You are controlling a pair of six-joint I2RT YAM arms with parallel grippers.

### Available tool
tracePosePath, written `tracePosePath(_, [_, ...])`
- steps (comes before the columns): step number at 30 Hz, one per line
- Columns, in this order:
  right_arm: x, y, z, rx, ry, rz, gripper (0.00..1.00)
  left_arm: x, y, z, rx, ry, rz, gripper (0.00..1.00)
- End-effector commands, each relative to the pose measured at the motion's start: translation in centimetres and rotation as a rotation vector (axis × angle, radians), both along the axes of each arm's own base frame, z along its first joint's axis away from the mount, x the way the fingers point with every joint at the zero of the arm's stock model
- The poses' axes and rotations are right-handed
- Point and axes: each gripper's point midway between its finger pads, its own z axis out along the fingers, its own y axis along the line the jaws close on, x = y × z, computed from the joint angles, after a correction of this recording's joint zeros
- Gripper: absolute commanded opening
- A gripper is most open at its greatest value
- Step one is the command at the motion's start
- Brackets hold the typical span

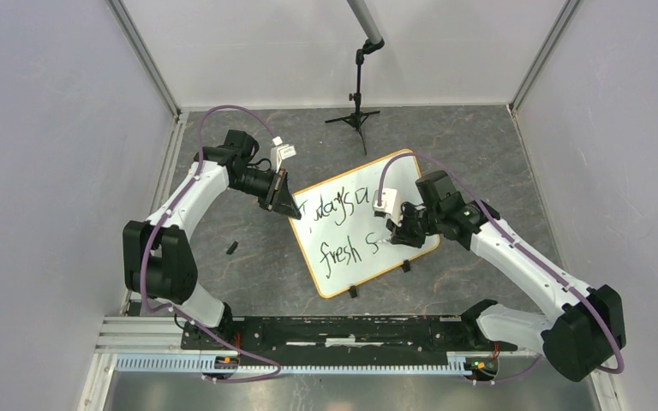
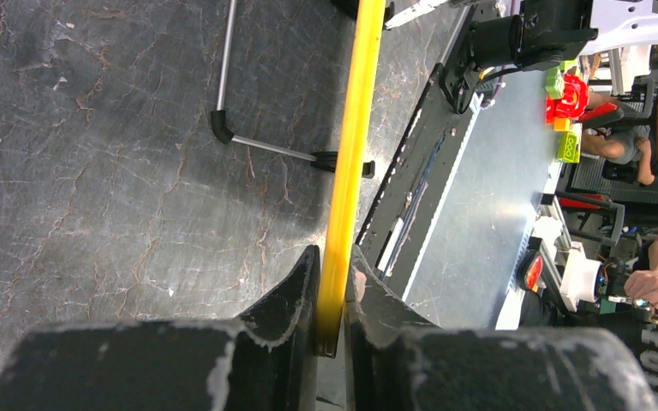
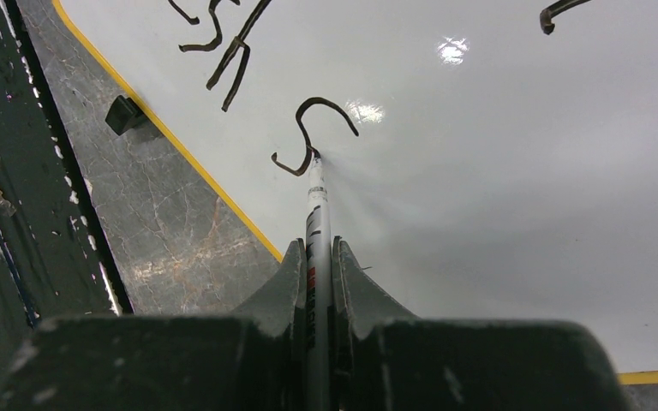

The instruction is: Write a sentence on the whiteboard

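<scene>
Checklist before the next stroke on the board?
1. Clamp: left gripper pinches the whiteboard by its yellow rim: ok.
2. Grip: right gripper shut on the marker, barrel straight between the fingers: ok.
3. Contact: marker tip on the board at the tail of the S: ok.
4. Space: bare board beyond the S for more letters: ok.
5. Progress: sentence finished: not ok, second line stops at "fresh S".
6. Ink left in the marker: cannot tell.
</scene>
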Motion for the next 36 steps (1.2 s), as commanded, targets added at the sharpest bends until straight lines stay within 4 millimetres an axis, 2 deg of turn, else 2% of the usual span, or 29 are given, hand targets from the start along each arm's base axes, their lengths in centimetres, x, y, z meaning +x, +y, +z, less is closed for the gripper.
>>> tracePosePath(1, [2.6,-0.7,1.2,-0.019,-0.08,-0.062,0.0,1.8,1.0,-1.8,0.105,-0.123,-0.013,0.02])
tracePosePath(8, [2.9,-2.5,1.5,-0.043,-0.085,-0.086,0.0,1.8,1.0,-1.8,0.106,-0.123,-0.014,0.03])
tracePosePath(15, [2.4,-0.9,3.7,0.043,-0.089,-0.02,0.0,1.9,1.0,-1.8,0.105,-0.122,-0.014,0.03])
tracePosePath(19, [2.8,-0.4,4.6,0.073,-0.102,-0.017,0.0,1.9,1.0,-1.8,0.105,-0.123,-0.014,0.02])
tracePosePath(27, [3.8,-0.2,3.7,0.058,-0.09,-0.038,0.0,1.8,1.0,-1.8,0.11,-0.124,-0.013,0.03])
tracePosePath(36, [1.9,-1.2,0.9,0.015,-0.034,-0.03,0.0,1.9,1.0,-1.9,0.11,-0.121,-0.013,0.02])
